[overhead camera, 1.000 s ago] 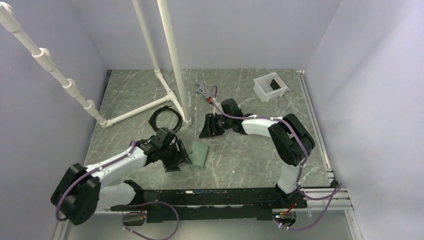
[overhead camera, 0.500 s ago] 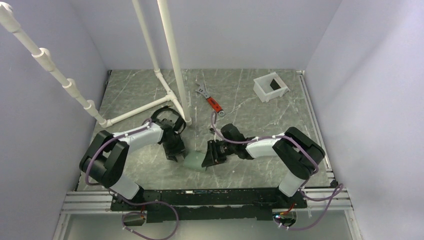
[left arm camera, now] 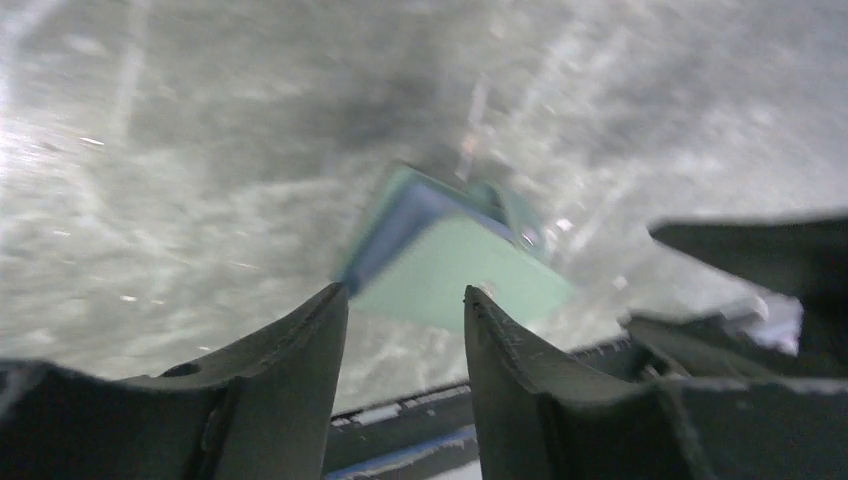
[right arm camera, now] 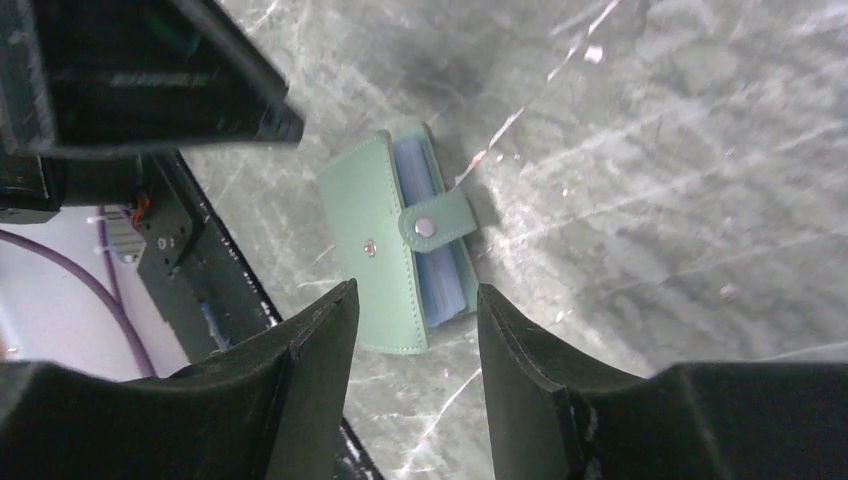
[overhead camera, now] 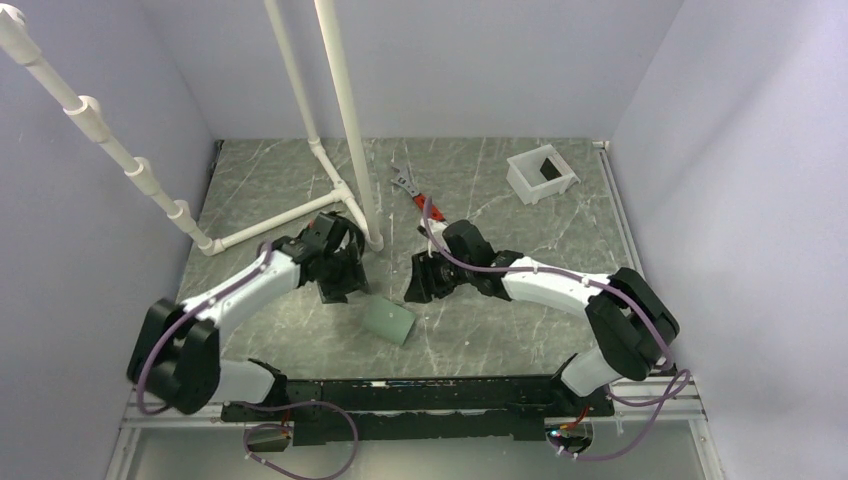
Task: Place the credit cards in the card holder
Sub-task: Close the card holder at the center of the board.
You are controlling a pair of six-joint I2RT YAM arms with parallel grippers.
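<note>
Mint-green card holder (right arm camera: 375, 255) ahead of black right hand (right arm camera: 415, 295), light blue card (right arm camera: 412, 175) inside; dark grey desk (right arm camera: 650, 150), veined white, marble-like.

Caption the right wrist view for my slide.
Open right gripper frames the green card holder, blue card tucked inside, on the marble table.

The surface (overhead camera: 500, 330) carries one green wallet (overhead camera: 388, 321), at lower centre of the top view. One light blue card (right arm camera: 437, 270) shows inside it in the right wrist view; whether more cards sit behind it cannot be told. There is one red-handled wrench (overhead camera: 412, 192) at upper centre, one white tub (overhead camera: 528, 188) at upper right and one white pipe frame (overhead camera: 280, 219) at upper left. Two arms reach in, each with one claw: the left claw (left arm camera: 403, 295) and the right claw (right arm camera: 415, 290).
</note>
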